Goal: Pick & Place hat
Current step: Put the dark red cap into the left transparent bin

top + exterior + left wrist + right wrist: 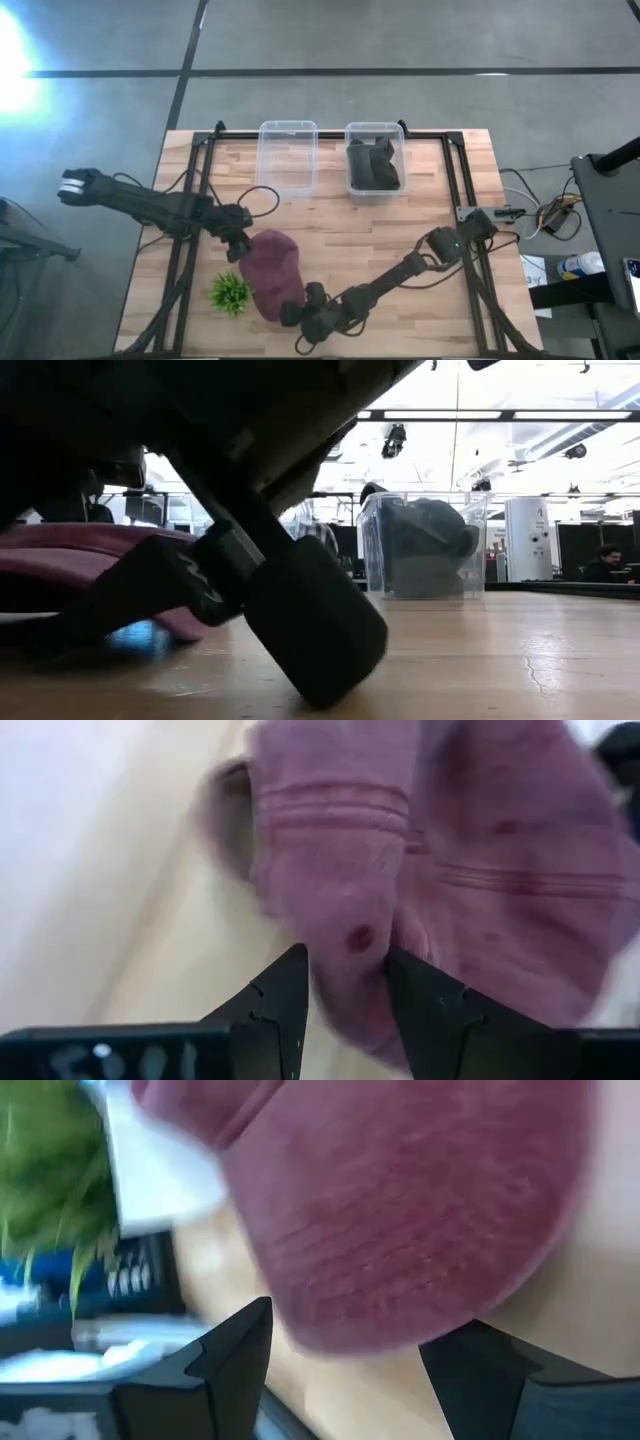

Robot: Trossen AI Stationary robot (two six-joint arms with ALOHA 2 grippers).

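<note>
A: Which step is this?
B: Grasping. The maroon hat (270, 268) lies on the counter (420, 215) between both hands; left hand (345, 982) and right hand (345, 1355) released, straddling its edges.
A: Next?
B: Probably clench, then lift.

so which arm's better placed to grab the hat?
Left, probably. The left gripper already has a fold of the maroon hat between its open fingers. The right gripper is open at the hat's edge, straddling more loosely.
</note>
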